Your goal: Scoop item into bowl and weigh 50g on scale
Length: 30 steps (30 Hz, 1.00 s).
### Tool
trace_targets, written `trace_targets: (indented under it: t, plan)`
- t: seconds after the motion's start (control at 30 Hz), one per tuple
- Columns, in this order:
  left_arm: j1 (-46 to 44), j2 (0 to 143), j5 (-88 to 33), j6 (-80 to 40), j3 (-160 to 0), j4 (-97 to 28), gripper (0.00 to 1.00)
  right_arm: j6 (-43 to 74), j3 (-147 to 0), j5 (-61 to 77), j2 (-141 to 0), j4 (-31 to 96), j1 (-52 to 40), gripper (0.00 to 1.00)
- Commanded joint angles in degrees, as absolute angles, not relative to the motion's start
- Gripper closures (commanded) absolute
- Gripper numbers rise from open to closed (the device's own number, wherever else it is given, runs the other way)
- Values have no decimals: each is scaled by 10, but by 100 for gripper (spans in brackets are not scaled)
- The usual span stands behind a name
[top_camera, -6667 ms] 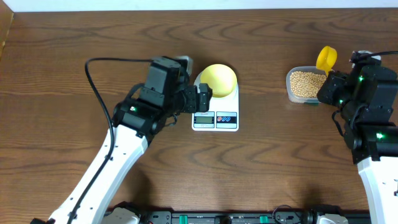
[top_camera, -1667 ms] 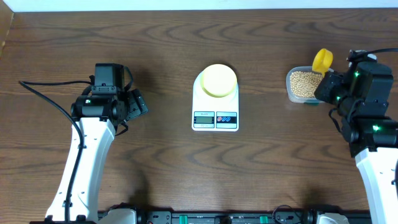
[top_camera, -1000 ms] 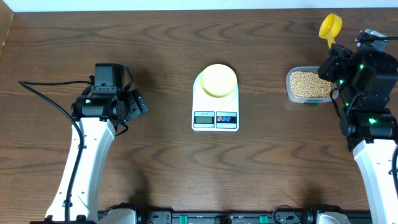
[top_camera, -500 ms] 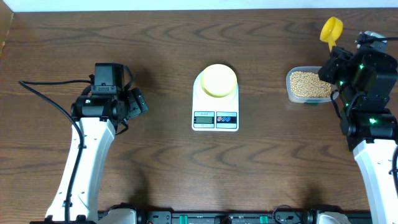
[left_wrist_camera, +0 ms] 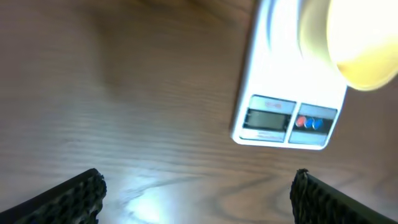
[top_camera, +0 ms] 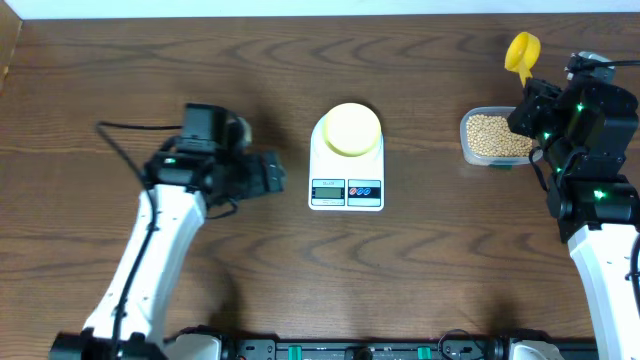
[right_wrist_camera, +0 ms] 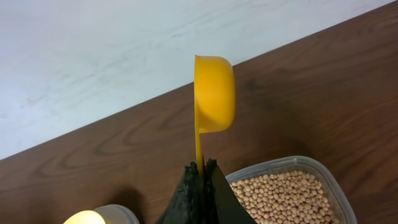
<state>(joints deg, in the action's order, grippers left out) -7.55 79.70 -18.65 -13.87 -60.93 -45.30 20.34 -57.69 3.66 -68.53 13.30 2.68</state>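
White scale (top_camera: 346, 170), long axis near-far (display (top_camera: 327, 187) nearside)

left arm (top_camera: 150, 265): white link comes up from the near-left edge, slanting right to a black wrist. left gripper (top_camera: 276, 173) points steeply down, tilted right toward the scene's centre. its fingers (left_wrist_camera: 74, 194) are spread wide, one tip in each lower corner of the wrist view.

right arm (top_camera: 605, 290): link runs from the near-right edge toward the far side, wrist angled left. right gripper (top_camera: 526, 90) aims far-left. fingers pressed together, pinching the thin handle of a yellow scoop (right_wrist_camera: 214, 93) that stands up beyond the tips.
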Motion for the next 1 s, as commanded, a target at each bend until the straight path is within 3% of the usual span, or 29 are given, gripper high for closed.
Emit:
trace_targets:
  t: [0.0,0.27,0.97]
  plan:
    - [-119,819,-151,-169,-602,-428,4,196,-583,46,-686,133,29,99]
    - [-244,890,-75,-221,-602,-338,4,196,-583,47,-686,136,29,99]
    - [-294,1004,-53,-297,-602,-258,4,179,-583,46,-686,156,29,99]
